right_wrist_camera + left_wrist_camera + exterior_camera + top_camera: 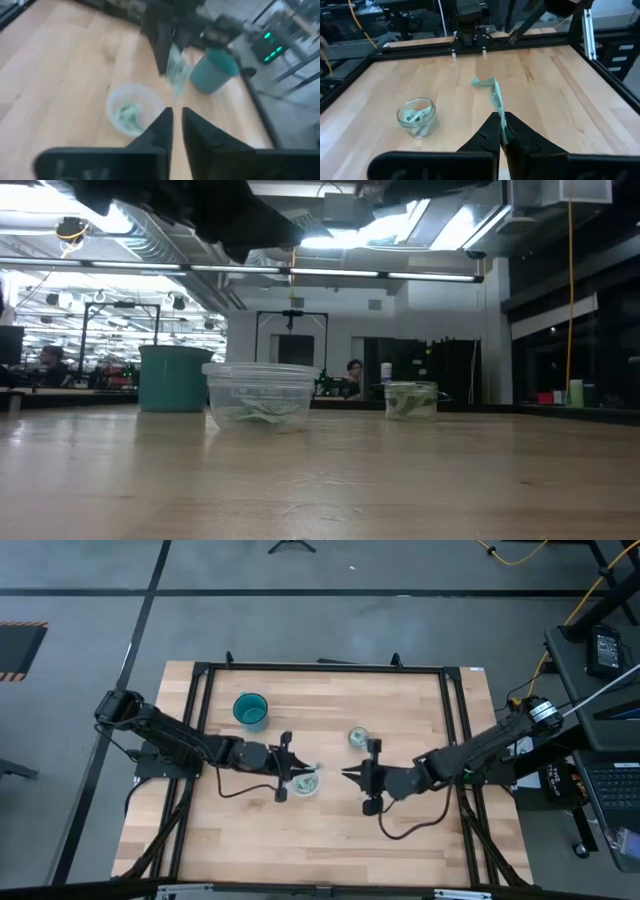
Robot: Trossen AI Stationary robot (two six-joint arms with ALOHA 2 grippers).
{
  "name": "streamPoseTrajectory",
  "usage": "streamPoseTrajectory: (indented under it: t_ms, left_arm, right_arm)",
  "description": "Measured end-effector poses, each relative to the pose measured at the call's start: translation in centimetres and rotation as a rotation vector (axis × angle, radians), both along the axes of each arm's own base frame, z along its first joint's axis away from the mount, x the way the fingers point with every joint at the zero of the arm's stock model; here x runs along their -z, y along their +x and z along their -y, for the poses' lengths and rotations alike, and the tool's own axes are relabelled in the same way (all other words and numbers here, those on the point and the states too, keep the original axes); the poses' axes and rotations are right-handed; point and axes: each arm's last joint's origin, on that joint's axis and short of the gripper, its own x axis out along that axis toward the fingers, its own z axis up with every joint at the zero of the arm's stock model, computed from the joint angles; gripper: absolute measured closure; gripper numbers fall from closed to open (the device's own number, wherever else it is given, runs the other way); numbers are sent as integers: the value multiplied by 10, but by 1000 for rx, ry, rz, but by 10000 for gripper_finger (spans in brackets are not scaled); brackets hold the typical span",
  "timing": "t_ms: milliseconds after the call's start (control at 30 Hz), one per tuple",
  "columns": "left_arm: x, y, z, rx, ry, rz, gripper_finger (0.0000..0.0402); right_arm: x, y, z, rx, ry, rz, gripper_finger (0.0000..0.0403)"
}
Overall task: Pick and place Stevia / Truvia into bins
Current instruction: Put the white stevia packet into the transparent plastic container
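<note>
Wood-plank table [400, 830] inside a black frame, open workshop behind it with a person [353, 370] far off in the low view.

High view, left to right: teal cup [250, 711] at 10 o'clock of table centre, wide translucent cup [306, 781] near centre, small glass cup [358, 736] at 1 o'clock of it.

Left gripper [297, 775] is well above the wide cup. The left wrist view shows the grip: fingers pressed together, pinching a pale green packet [496, 96] that sticks out past the tips. That view also shows packets in the glass cup.

Right gripper [350, 774] is at 3 o'clock of the wide cup, empty, tips slightly parted in the right wrist view. It faces the wide cup with packets inside.

Low view misses both grippers, only dark arm bulk at top.
</note>
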Motion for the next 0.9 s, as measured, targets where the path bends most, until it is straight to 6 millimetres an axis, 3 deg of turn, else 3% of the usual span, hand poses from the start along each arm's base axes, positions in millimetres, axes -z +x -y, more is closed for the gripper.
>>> streamPoseTrajectory:
  t_ms: [67, 167, 433, 900]
  left_arm:
    - [1, -2, 7, -4, 13, -9, 397]
    - [5, -7, 19, -1, 13, -46, 397]
    - [17, -21, 36, -92, -13, -159, 397]
    - [29, -18, 31, -159, -24, -214, 396]
  right_arm:
    - [3, -4, -4, 6, 26, -31, 392]
    - [7, -7, -12, 16, 96, -22, 394]
    - [47, -18, -21, -37, 164, 91, 400]
    - [45, -14, -18, -80, 194, 140, 401]
